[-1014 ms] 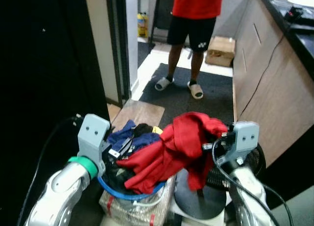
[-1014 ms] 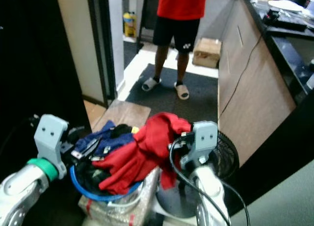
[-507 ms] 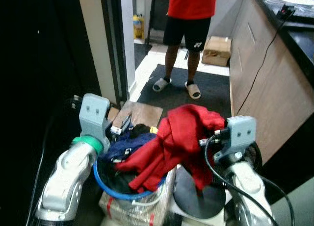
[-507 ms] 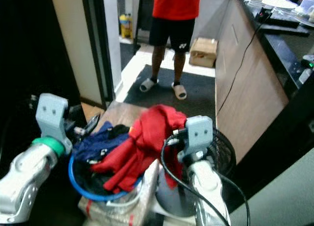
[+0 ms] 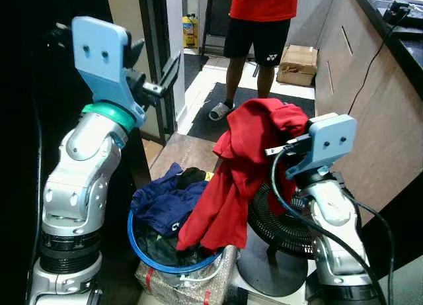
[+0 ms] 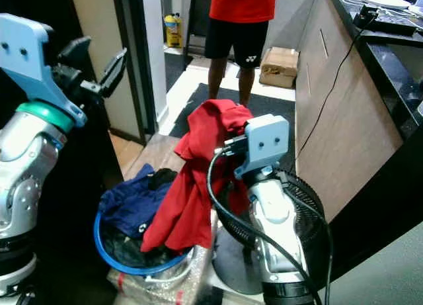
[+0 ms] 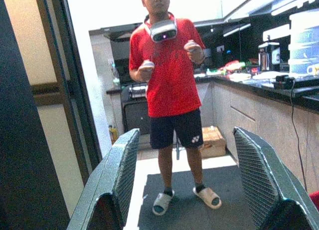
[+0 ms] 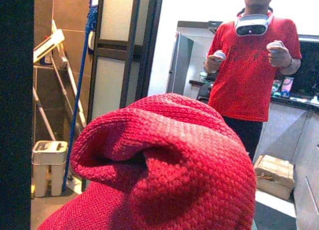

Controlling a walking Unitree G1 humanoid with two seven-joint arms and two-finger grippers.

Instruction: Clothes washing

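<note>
A blue-rimmed laundry basket (image 5: 140,247) stands on a wrapped bundle on the floor, with a navy garment (image 5: 162,202) and dark clothes inside. My right gripper (image 5: 269,145) is shut on a red knitted garment (image 5: 239,179), held up above the basket; its lower end hangs down to the basket's rim. The same red garment (image 8: 169,160) bunches over the fingers in the right wrist view. My left gripper (image 5: 153,60) is raised high at the left, open, with nothing between its fingers (image 7: 118,180).
A person in a red shirt (image 7: 169,80), wearing a headset and holding controllers, stands on a dark mat (image 5: 218,110) ahead. A black floor fan (image 5: 294,229) stands right of the basket. Wooden counter front (image 5: 370,120) on the right, door frame (image 5: 155,67) left, cardboard box (image 5: 297,57) beyond.
Both arms have risen. The left gripper came up out of the basket, empty. The right gripper lifted the red garment higher, so it now hangs down instead of lying on the pile.
</note>
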